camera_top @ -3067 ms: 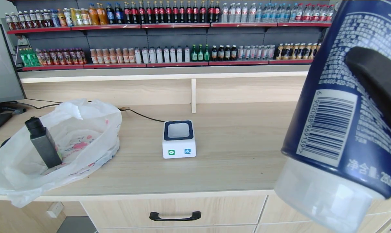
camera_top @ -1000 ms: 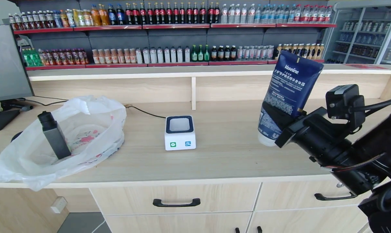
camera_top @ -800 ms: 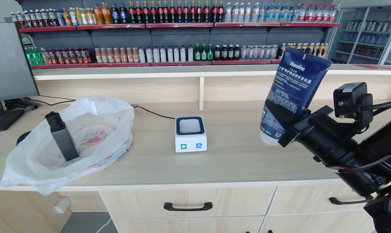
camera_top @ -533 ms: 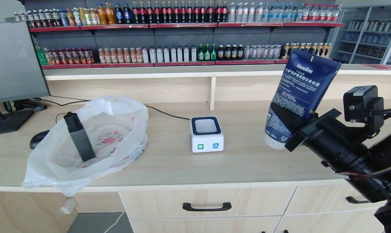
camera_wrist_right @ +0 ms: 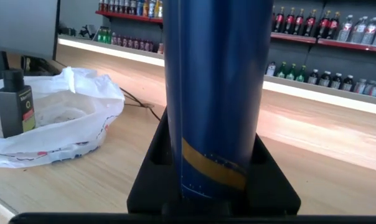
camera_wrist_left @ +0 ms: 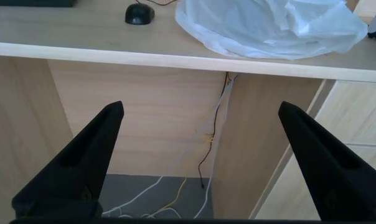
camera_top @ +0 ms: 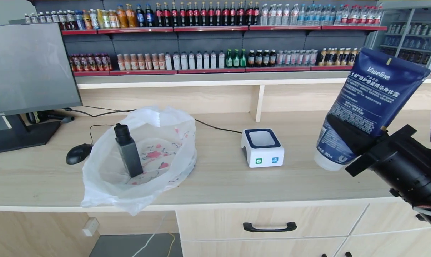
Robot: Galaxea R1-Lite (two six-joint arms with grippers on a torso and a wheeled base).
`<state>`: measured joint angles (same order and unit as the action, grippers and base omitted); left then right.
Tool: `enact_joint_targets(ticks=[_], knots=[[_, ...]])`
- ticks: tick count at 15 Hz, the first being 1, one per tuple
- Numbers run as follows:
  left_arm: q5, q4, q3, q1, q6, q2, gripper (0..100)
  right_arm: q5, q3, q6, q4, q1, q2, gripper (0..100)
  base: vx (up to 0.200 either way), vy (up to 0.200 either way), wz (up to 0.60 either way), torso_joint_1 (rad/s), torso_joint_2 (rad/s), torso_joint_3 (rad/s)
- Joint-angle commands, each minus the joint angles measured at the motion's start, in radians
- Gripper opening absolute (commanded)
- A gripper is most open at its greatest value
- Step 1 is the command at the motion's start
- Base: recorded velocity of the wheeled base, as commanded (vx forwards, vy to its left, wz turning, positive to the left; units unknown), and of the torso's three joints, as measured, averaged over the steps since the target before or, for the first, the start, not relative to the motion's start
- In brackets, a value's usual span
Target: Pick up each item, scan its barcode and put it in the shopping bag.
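Right of the scanner, above the tabletop, my right pincer pinches the blue tube, cap down; my left pincer hangs spread below the tabletop's edge.

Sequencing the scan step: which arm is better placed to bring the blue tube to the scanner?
Right. The right gripper holds the blue tube, raised just right of the scanner. The left gripper hangs open below the counter edge.
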<state>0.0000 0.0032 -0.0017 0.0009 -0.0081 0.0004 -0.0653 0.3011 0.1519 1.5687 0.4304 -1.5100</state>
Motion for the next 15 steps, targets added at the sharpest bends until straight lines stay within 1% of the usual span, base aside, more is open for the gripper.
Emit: enact_joint_targets(ticks=[1,5,6,8,10,11,13,14,15], knots=[[0.0,0.0,0.0,-0.001,0.0,0.0,100,-0.001,0.001,0.001,0.002,-0.006,0.013,0,0.0,0.2,0.0,0.002,0.0,-0.002],[-0.002,-0.002,0.0,-0.001,0.003,0.0,100,-0.002,0.007,0.041,0.002,-0.013,-0.027,0,0.0,0.2,0.0,0.005,0.01,0.002],[0.0,-0.002,0.0,-0.001,0.003,0.0,100,-0.002,0.026,0.055,0.002,-0.013,-0.058,0,0.0,0.0,0.0,0.0,0.0,0.0],[0.0,-0.002,0.0,-0.001,0.003,0.0,100,-0.011,0.147,0.09,0.002,-0.012,-0.153,0,0.0,0.0,0.0,0.0,0.0,0.0],[-0.002,-0.002,0.0,-0.001,0.003,0.0,100,-0.062,0.208,0.117,0.002,-0.029,-0.233,0,0.0,0.0,0.0,0.0,0.0,0.0],[0.0,-0.002,0.0,0.001,0.003,0.0,100,-0.087,0.248,0.155,0.002,-0.041,-0.254,0,0.0,0.0,0.0,0.0,0.0,0.0],[0.0,-0.002,0.0,-0.001,0.005,0.0,100,-0.123,0.382,0.227,0.002,-0.058,-0.295,0,0.0,0.0,0.0,0.0,0.0,0.0],[-0.002,-0.002,0.0,-0.001,0.005,0.0,100,-0.151,0.46,0.307,0.002,-0.048,-0.338,0,0.0,0.0,0.0,0.0,0.0,0.0],[-0.002,-0.002,0.0,-0.001,0.007,0.0,100,-0.163,0.495,0.348,0.002,-0.041,-0.363,0,0.0,0.0,0.0,0.0,0.0,0.0]])
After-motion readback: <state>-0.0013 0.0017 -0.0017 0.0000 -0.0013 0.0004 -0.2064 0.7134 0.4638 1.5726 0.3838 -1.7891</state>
